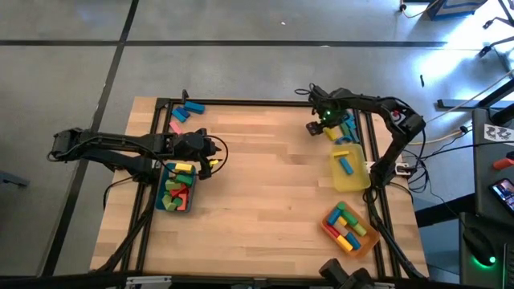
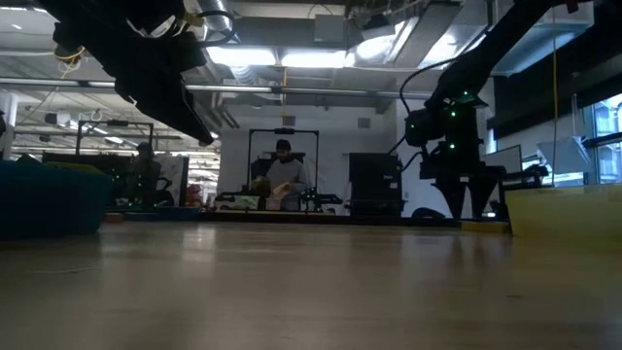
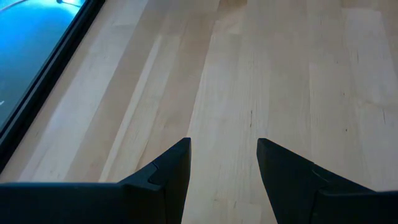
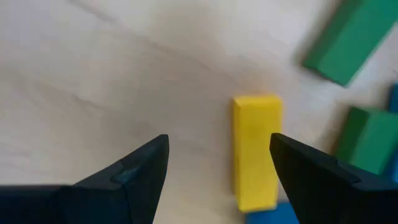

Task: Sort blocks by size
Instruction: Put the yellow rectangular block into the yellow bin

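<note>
Right gripper (image 4: 217,168) parted, over yellow block (image 4: 255,149)

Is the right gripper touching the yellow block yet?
Apart. In the right wrist view, the right gripper hangs open above the table, and bare wood shows between the yellow block and the left finger.

The table's (image 1: 265,185) middle lies bare, open for passage. The teal tray (image 1: 177,193) crowds the left edge. The yellow tray (image 1: 351,170) and orange tray (image 1: 350,227) line the right edge. Loose blocks (image 1: 337,128) cluster at the far right corner, perhaps some hidden under the right gripper (image 1: 321,120).
</note>
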`<action>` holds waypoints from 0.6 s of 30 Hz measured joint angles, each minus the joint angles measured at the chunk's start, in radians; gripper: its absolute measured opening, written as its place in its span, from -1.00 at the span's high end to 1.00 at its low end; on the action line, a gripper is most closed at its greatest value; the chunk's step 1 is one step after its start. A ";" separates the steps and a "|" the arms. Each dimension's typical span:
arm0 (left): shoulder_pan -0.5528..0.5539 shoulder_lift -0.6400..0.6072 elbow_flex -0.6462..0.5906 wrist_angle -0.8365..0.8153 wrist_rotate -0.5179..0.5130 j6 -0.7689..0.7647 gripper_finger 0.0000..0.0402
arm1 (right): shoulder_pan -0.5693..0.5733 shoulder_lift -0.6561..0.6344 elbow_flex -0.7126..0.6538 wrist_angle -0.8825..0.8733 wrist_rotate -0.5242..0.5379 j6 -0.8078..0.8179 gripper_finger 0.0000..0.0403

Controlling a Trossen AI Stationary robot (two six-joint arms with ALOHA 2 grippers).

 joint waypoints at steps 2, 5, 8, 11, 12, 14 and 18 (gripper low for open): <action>0.000 0.000 0.000 0.000 0.000 0.000 0.16 | 0.000 0.000 0.000 -0.023 0.020 -0.017 -0.39; 0.000 0.000 0.000 0.000 0.000 0.000 0.16 | -0.001 -0.001 -0.006 -0.034 0.063 -0.025 -0.39; 0.000 0.000 0.000 0.000 0.000 -0.003 0.16 | -0.010 -0.001 -0.025 -0.027 0.066 -0.059 -0.39; 0.000 0.000 0.000 -0.001 0.000 -0.003 0.16 | -0.018 -0.001 -0.053 -0.009 0.039 -0.091 -0.39; 0.000 0.000 0.000 -0.001 0.000 -0.003 0.16 | -0.022 -0.001 -0.063 -0.006 0.038 -0.102 -0.39; 0.000 0.000 0.000 0.000 0.000 -0.003 0.16 | -0.024 -0.001 -0.082 0.008 0.037 -0.124 -0.39; 0.000 0.000 0.000 0.004 0.000 -0.003 0.16 | -0.024 -0.006 -0.102 0.036 0.037 -0.150 -0.39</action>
